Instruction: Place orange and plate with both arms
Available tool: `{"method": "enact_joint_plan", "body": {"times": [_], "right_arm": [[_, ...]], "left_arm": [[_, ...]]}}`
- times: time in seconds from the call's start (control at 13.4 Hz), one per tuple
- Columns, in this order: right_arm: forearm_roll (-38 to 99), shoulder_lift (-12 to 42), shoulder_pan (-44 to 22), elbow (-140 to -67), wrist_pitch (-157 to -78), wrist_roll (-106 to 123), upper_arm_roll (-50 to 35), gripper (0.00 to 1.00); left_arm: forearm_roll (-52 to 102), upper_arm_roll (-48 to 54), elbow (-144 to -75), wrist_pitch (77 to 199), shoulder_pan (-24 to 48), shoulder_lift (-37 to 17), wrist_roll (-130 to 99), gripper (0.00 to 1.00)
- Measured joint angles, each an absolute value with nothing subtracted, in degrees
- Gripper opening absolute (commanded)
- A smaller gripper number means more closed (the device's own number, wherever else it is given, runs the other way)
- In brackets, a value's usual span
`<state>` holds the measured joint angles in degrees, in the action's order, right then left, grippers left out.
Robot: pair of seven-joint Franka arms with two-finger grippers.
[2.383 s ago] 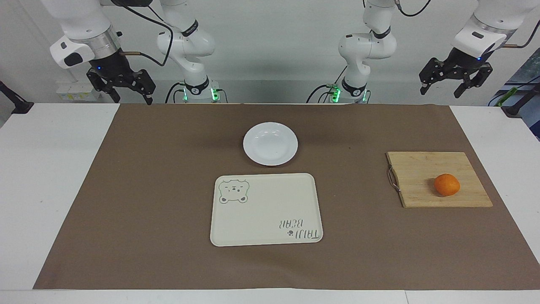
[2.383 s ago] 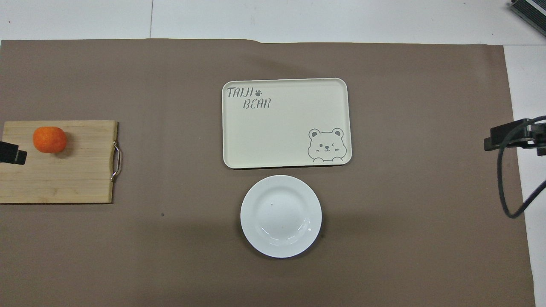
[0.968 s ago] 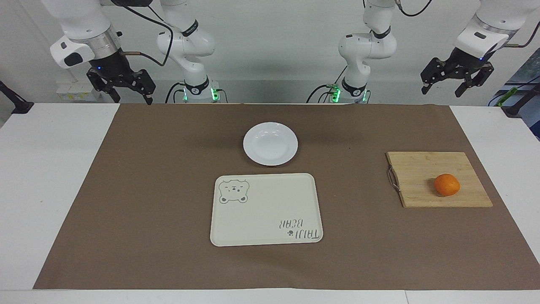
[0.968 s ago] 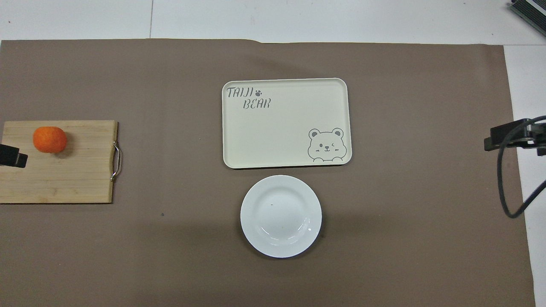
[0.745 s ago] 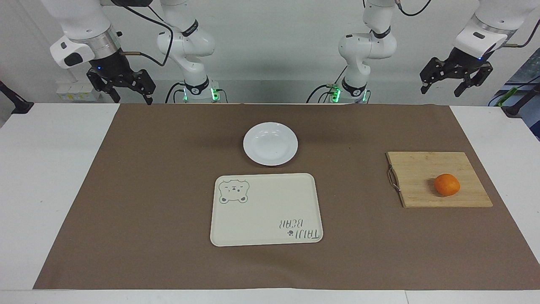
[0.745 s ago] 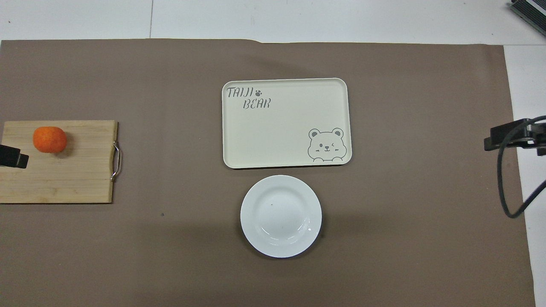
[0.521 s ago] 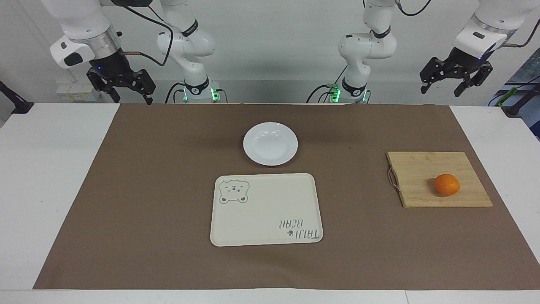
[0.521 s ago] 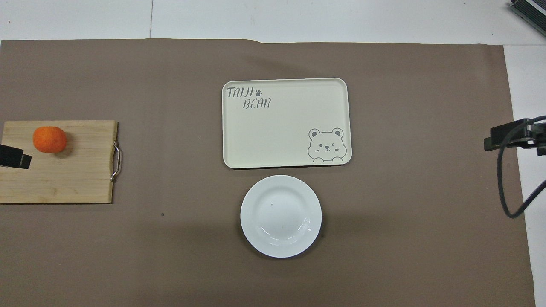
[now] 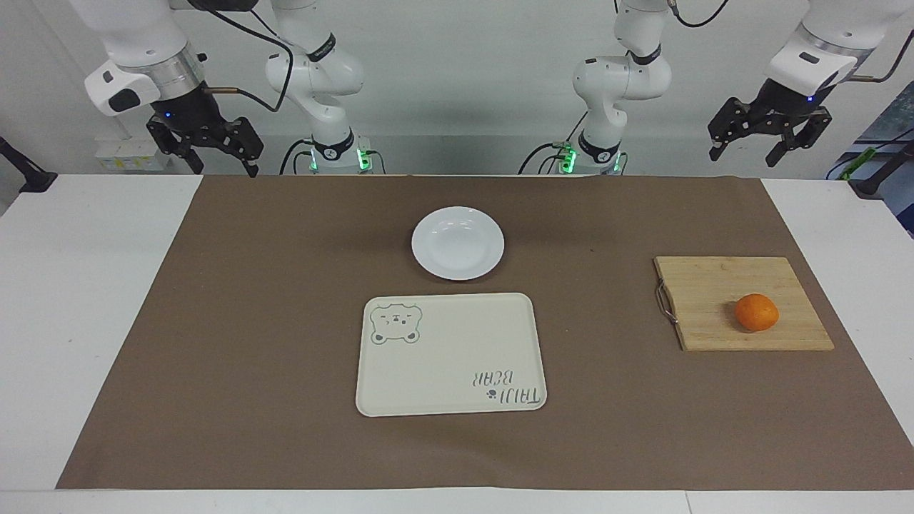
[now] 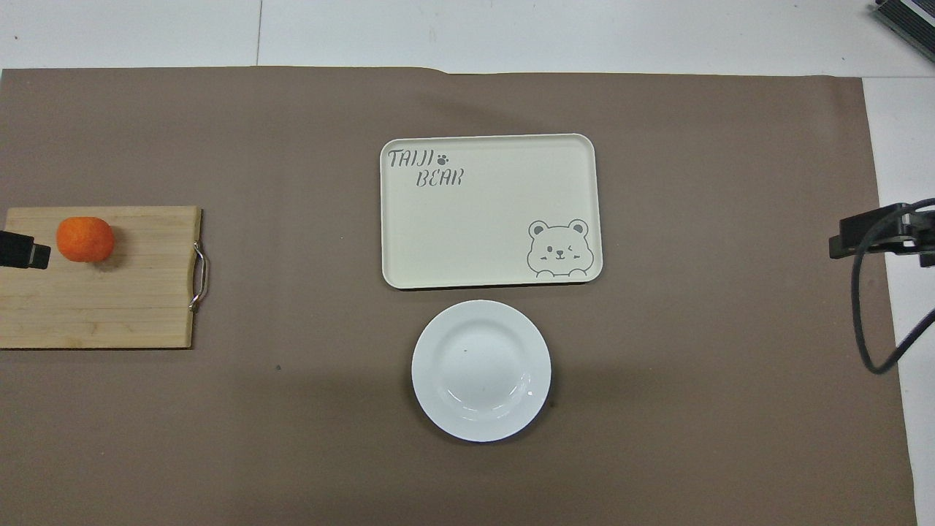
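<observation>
The orange [image 9: 756,313] [image 10: 85,239] lies on a wooden cutting board [image 9: 721,285] [image 10: 124,307] toward the left arm's end of the table. The white plate [image 9: 458,243] [image 10: 481,370] sits empty at the table's middle, nearer to the robots than the cream bear tray [image 9: 450,357] [image 10: 489,212]. My left gripper [image 9: 768,140] hangs open and empty, high above the table's edge by the left arm's end; a tip of it shows in the overhead view [image 10: 22,250]. My right gripper [image 9: 207,148] hangs open and empty, high at the right arm's end.
A brown mat [image 9: 285,321] covers most of the white table [image 9: 78,285]. The cutting board has a metal handle [image 9: 665,303] on its side toward the tray. A black cable and a gripper part [image 10: 876,237] show at the overhead view's edge.
The left gripper has shifted slightly over the cutting board's end, its tip now level with the orange in the overhead view. The right arm, plate, tray and orange have not moved.
</observation>
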<state>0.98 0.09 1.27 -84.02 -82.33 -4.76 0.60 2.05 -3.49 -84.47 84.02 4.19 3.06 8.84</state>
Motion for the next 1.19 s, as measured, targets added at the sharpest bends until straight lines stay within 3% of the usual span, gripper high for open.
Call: {"method": "enact_joint_plan", "body": {"times": [0.3,0.67,1.19], "right_arm": [[0.98,0.09,1.27,-84.02,-82.33,-4.76,0.6,1.0],[0.98,0.09,1.27,-84.02,-82.33,-4.76,0.6,1.0],[0.98,0.09,1.27,-84.02,-82.33,-4.76,0.6,1.0]], "left_arm": [[2.08,-4.01,-86.4,89.26,1.56,0.96,12.83,1.0],[2.15,-4.22,-87.5,98.52,-4.65,-5.97,21.8,1.0],[3.09,-4.25,-98.03,115.07,-9.17,-13.3,29.45,1.0]]}}
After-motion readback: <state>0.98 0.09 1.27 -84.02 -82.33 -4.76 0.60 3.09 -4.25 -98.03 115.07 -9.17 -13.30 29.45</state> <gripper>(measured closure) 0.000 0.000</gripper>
